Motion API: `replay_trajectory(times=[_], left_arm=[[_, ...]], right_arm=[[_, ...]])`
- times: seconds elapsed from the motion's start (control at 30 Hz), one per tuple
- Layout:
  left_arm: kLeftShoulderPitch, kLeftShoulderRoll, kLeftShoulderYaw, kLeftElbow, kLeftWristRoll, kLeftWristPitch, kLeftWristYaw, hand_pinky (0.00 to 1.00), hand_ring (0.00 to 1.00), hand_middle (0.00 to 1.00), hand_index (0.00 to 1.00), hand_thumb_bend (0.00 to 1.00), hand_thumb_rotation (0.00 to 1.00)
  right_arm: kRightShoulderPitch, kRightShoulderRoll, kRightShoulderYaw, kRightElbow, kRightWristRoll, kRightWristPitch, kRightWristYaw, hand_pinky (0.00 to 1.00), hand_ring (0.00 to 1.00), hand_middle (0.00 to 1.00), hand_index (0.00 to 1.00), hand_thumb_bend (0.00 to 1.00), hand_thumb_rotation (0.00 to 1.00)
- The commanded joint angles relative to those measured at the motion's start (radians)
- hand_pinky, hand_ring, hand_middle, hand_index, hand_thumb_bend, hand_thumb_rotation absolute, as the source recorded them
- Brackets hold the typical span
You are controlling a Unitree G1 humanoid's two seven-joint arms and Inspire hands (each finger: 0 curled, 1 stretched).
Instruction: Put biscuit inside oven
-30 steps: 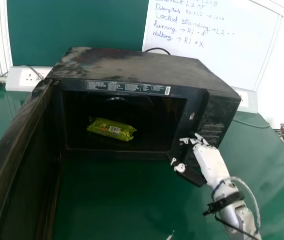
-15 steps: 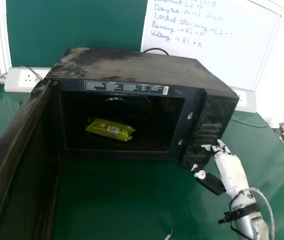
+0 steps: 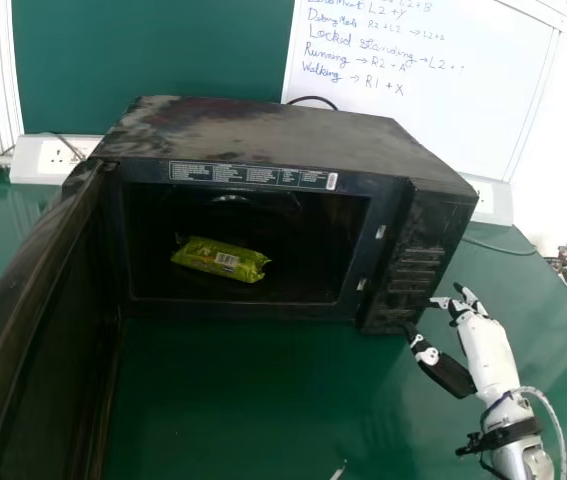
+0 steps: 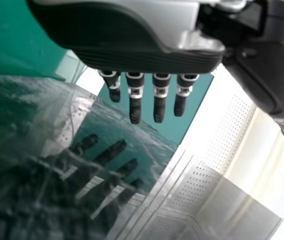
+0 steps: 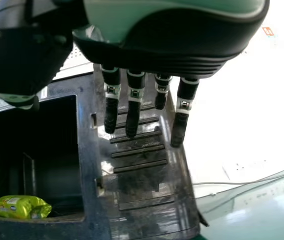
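Observation:
The green biscuit packet [image 3: 221, 258] lies on the floor of the black oven [image 3: 283, 130], whose door [image 3: 38, 330] stands wide open at the left. My right hand [image 3: 485, 345] is off the oven's lower right corner, fingers extended and holding nothing. In the right wrist view, my right hand [image 5: 172, 50] has straight fingers in front of the control panel, and the packet [image 5: 21, 206] lies inside the cavity. My left hand [image 4: 131, 50] has straight fingers beside a glossy dark surface that reflects them in the left wrist view.
The oven stands on a green table [image 3: 233, 400]. Behind it are a whiteboard [image 3: 423, 90], a socket box [image 3: 53, 157] at the left and another [image 3: 493, 200] at the right. A cable runs along the table's right part.
My right hand has moved right and slightly down, away from the oven's front opening and past the control panel. The packet has stayed inside the oven.

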Motion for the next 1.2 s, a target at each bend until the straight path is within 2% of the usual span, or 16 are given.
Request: replay_trajectory(times=[0.0,0.13,0.27,0.47,0.67,0.77,0.97,1.17], left_arm=[[-0.001,-0.007,0.000,0.006,-0.010,-0.014,-0.014,0.83,0.91,0.95,0.98,1.00,0.47],[-0.008,-0.024,0.003,0.025,-0.001,-0.035,-0.020,0.83,0.91,0.95,0.98,1.00,0.48],[-0.022,-0.043,0.003,0.056,0.030,-0.087,-0.014,0.81,0.90,0.94,0.97,1.00,0.49],[-0.034,-0.043,-0.008,0.105,0.128,-0.196,0.003,0.82,0.92,0.96,1.00,1.00,0.56],[-0.067,-0.040,-0.025,0.179,0.194,-0.340,0.014,0.80,0.92,0.96,1.00,1.00,0.61],[-0.069,-0.031,-0.040,0.190,0.209,-0.361,0.026,0.80,0.92,0.96,1.00,1.00,0.60],[-0.063,-0.029,-0.047,0.202,0.326,-0.426,0.118,0.77,0.90,0.95,1.00,1.00,0.63],[-0.067,-0.004,-0.078,0.224,0.348,-0.473,0.146,0.82,0.92,0.96,1.00,1.00,0.59]], right_arm=[[0.019,-0.018,-0.021,0.007,0.011,-0.014,-0.015,0.61,0.75,0.78,0.76,0.75,0.50],[0.027,-0.019,-0.030,0.009,0.012,-0.012,-0.013,0.62,0.75,0.78,0.76,0.74,0.53],[0.035,-0.015,-0.039,-0.006,0.020,0.012,0.001,0.64,0.76,0.79,0.77,0.74,0.55],[0.035,-0.016,-0.038,-0.003,0.033,0.014,0.002,0.64,0.77,0.79,0.77,0.74,0.56],[0.024,-0.020,-0.037,0.016,0.038,-0.004,-0.001,0.63,0.76,0.78,0.77,0.74,0.57],[0.020,-0.023,-0.036,0.023,0.039,-0.011,-0.002,0.63,0.76,0.78,0.77,0.74,0.57],[0.016,-0.023,-0.036,0.040,0.037,-0.019,-0.014,0.64,0.75,0.76,0.76,0.75,0.57],[0.023,-0.027,-0.042,0.036,0.035,-0.014,-0.013,0.64,0.75,0.77,0.77,0.75,0.57]])
